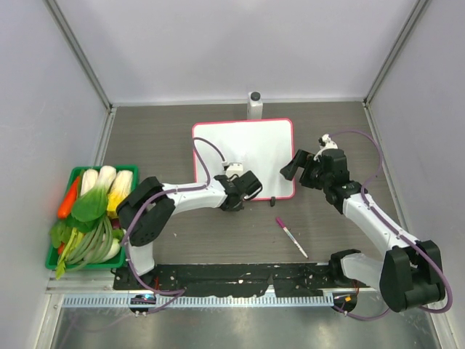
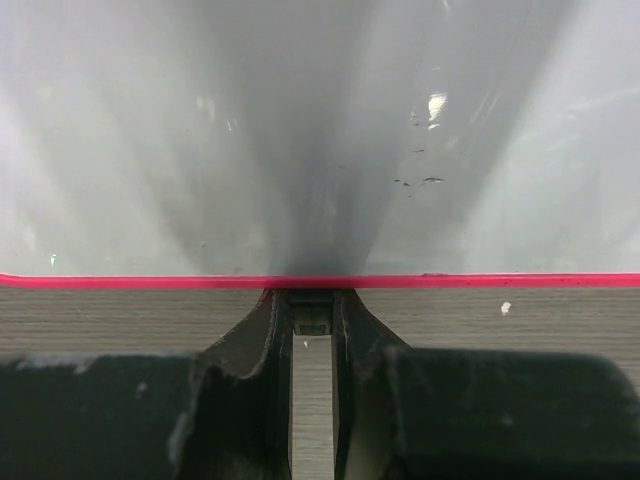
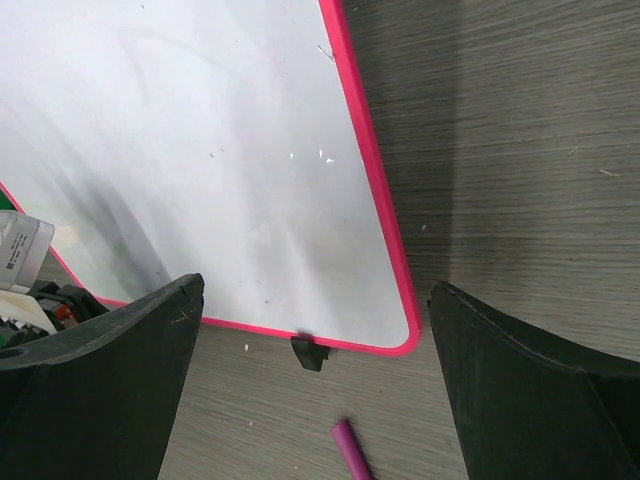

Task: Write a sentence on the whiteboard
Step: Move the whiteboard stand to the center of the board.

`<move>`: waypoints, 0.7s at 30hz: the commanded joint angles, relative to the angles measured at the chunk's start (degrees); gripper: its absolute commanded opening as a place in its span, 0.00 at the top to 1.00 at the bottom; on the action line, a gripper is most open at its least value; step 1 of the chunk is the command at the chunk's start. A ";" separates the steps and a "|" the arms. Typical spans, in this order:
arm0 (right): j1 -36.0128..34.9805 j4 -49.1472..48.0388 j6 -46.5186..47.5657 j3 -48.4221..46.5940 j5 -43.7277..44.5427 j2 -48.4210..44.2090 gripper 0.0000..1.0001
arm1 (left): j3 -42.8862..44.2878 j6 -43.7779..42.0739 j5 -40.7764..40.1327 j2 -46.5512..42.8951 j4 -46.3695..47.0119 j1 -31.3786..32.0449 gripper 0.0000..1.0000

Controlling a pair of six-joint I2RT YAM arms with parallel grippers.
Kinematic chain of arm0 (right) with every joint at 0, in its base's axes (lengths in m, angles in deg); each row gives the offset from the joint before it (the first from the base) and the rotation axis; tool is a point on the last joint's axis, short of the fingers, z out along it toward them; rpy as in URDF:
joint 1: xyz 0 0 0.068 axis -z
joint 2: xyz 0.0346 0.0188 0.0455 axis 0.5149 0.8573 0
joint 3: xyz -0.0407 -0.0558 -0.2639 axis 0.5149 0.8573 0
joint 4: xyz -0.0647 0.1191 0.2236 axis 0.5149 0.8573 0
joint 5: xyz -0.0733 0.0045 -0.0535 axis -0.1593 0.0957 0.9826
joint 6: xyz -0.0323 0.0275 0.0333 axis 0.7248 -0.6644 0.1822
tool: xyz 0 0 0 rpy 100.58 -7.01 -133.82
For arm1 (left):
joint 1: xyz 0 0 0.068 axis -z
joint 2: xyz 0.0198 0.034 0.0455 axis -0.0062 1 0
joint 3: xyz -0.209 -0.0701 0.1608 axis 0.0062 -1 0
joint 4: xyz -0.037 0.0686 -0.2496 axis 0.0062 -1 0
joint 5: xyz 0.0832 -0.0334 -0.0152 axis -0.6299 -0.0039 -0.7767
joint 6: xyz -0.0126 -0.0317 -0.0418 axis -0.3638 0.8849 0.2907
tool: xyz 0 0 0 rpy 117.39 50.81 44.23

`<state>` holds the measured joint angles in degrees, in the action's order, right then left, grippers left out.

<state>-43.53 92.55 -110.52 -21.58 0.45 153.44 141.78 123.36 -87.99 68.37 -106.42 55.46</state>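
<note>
The whiteboard [image 1: 243, 149], white with a thin pink-red frame, lies flat at the table's middle. Its face [image 2: 300, 130] shows only small specks; the sentence is not in view. My left gripper [image 1: 236, 198] sits at the board's near edge. In the left wrist view its jaws [image 2: 312, 300] stand narrow, shut on a black clip foot [image 2: 312, 318] under the frame. My right gripper [image 1: 299, 171] hovers wide open by the board's right near corner [image 3: 400, 330], holding nothing. A second clip foot [image 3: 308, 352] shows there. A pink marker [image 1: 290, 236] lies on the table.
A green basket [image 1: 73, 174] of vegetables stands at the left edge of the table. A small white post [image 1: 254, 105] stands behind the board. Grey walls close in the left, right and back sides.
</note>
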 commanded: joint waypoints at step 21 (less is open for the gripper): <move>-0.12 3.58 1.74 -2.03 -0.46 -6.94 0.01 | -3.56 6.02 3.95 -4.09 -5.66 9.39 0.23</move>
<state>-43.53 96.11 -109.54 -21.60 0.47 148.23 141.00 129.85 -86.97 67.33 -107.90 62.44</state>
